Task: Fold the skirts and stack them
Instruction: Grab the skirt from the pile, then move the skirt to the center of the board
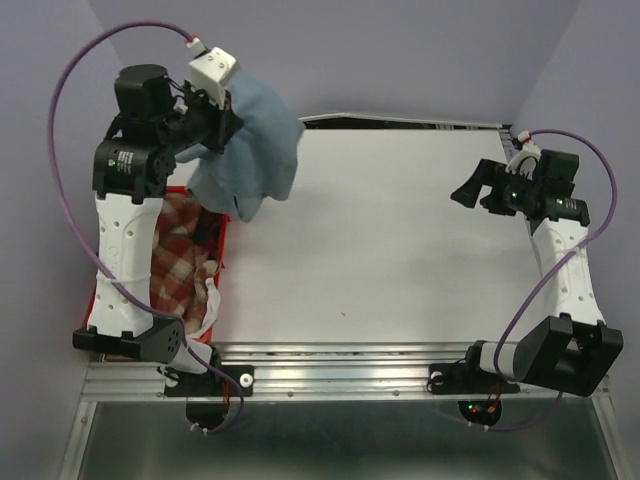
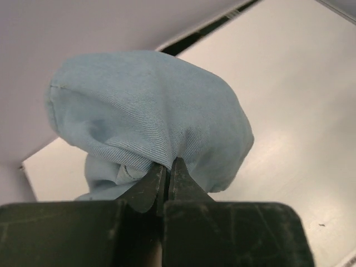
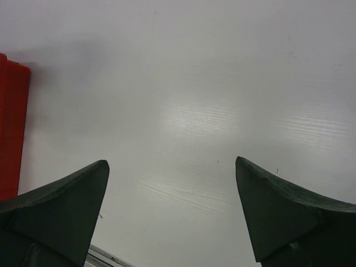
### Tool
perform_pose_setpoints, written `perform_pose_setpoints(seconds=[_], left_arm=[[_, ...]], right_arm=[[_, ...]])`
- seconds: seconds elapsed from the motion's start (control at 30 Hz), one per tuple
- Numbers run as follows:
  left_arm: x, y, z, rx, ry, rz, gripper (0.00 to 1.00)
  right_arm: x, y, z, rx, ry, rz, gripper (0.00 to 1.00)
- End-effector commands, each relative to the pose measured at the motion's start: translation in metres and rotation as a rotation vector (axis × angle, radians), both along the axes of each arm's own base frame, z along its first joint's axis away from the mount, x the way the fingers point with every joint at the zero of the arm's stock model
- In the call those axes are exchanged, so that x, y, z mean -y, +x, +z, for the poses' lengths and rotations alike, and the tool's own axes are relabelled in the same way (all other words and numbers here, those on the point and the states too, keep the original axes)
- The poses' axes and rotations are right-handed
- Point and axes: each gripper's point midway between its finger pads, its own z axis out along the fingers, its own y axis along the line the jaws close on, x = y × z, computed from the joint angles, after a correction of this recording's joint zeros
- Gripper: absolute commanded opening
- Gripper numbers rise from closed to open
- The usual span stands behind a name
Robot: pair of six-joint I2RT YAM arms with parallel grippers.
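Left hand (image 2: 167, 169) clamped on light blue skirt (image 2: 150, 105), cloth hanging above far-left counter (image 1: 400, 230). Right hand (image 3: 172, 167) wide apart, at right. Check skirt (image 1: 178, 262) lies in red tray (image 1: 226, 240), left.

The light blue skirt (image 1: 250, 150) at the far left is plain, with a fine denim-like twill. The check skirt (image 1: 180, 262) on the near left is brick-red and cream. The tray (image 3: 11, 122) is bright red, the table (image 1: 400, 250) white, and the walls (image 1: 400, 50) pale lilac.
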Motion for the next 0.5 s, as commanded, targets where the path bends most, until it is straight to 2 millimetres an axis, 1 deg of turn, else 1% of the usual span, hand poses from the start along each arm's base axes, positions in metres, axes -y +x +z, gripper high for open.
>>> perform_pose_setpoints(seconds=[0.0,0.03,0.07,0.1,0.13,0.17,0.23,0.27,0.33,0.37,0.43,0.47], left_arm=[[0.075,-0.017,-0.004,0.064,-0.022,-0.284,0.00],[0.091,-0.017,-0.031,0.007,0.002,-0.323,0.00],[0.120,-0.025,-0.050,-0.016,0.038,-0.403,0.00],[0.132,-0.028,-0.068,-0.049,0.062,-0.436,0.00],[0.145,-0.032,-0.105,-0.123,0.099,-0.471,0.00],[0.166,-0.037,-0.126,-0.140,0.132,-0.518,0.00],[0.185,-0.044,-0.163,-0.196,0.159,-0.563,0.00],[0.196,-0.048,-0.197,-0.261,0.176,-0.602,0.00],[0.212,-0.060,-0.229,-0.321,0.190,-0.659,0.00],[0.223,-0.058,-0.242,-0.342,0.179,-0.682,0.00],[0.233,-0.057,-0.253,-0.362,0.174,-0.700,0.00],[0.238,-0.051,-0.261,-0.367,0.179,-0.707,0.00]], right_arm=[[0.009,0.007,0.032,0.064,0.090,0.006,1.00],[0.016,0.008,0.030,0.057,0.104,-0.007,1.00],[0.013,0.007,0.030,0.053,0.118,0.010,1.00],[0.016,0.007,0.028,0.047,0.120,0.003,1.00],[0.016,0.007,0.026,0.046,0.114,0.008,1.00],[0.016,0.006,0.024,0.036,0.115,0.009,1.00],[0.017,0.004,0.019,0.024,0.106,0.009,1.00],[0.018,0.003,0.017,0.012,0.099,0.007,1.00],[0.019,0.000,0.014,0.000,0.083,0.011,1.00],[0.019,-0.001,0.013,-0.003,0.078,0.015,1.00],[0.018,-0.003,0.010,-0.012,0.075,0.026,1.00],[0.017,-0.005,0.007,-0.022,0.073,0.035,1.00]])
